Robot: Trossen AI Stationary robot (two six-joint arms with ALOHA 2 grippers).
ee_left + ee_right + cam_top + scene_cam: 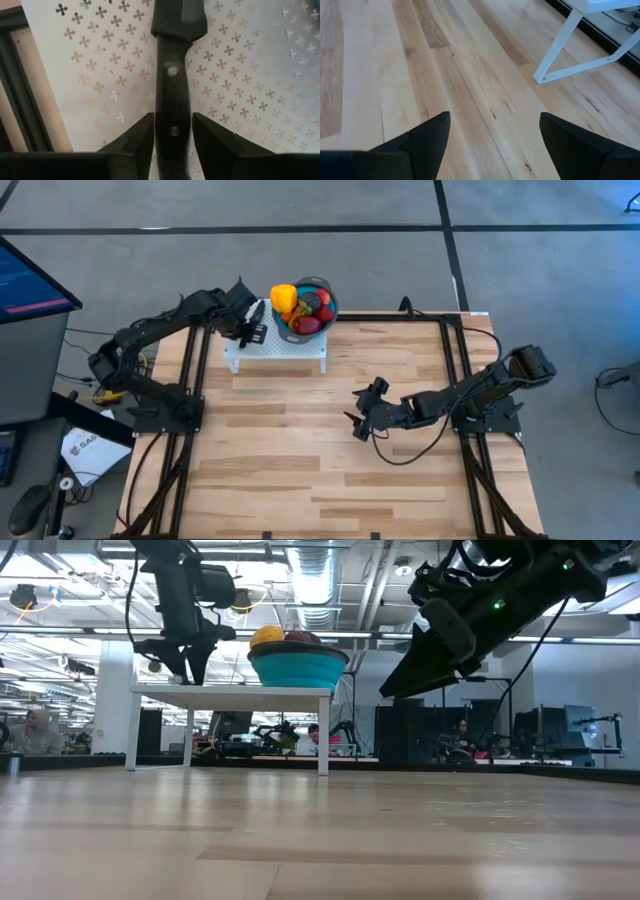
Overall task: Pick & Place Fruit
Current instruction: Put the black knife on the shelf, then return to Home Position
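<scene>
The fruit [306,308], red, dark and orange pieces with a larger yellow one [283,297], is heaped in the blue bowl [297,667]. The bowl stands on a small white perforated stand [275,352] at the table's far edge. A black-handled knife [174,75] lies flat on the stand's top, left of the bowl. My left gripper [173,135] is over the stand, shut on the knife [250,323]. My right gripper [358,412] hovers open above bare table right of centre, holding nothing [495,132]. My left gripper has the knife's black riveted handle [174,131] pinched between its two fingers. The fingers [140,137] come from above, pointing down, and lie across the handle. The knife is flat on the stand's perforated top [250,75], its blade end leading away out of the picture.
The stand's white legs [570,30] rise from the wooden table [300,470] near my right gripper. Black frame rails [190,380] run along the left and right sides. A monitor [30,280] and cables lie beyond the left edge. People sit in the room behind [35,730].
</scene>
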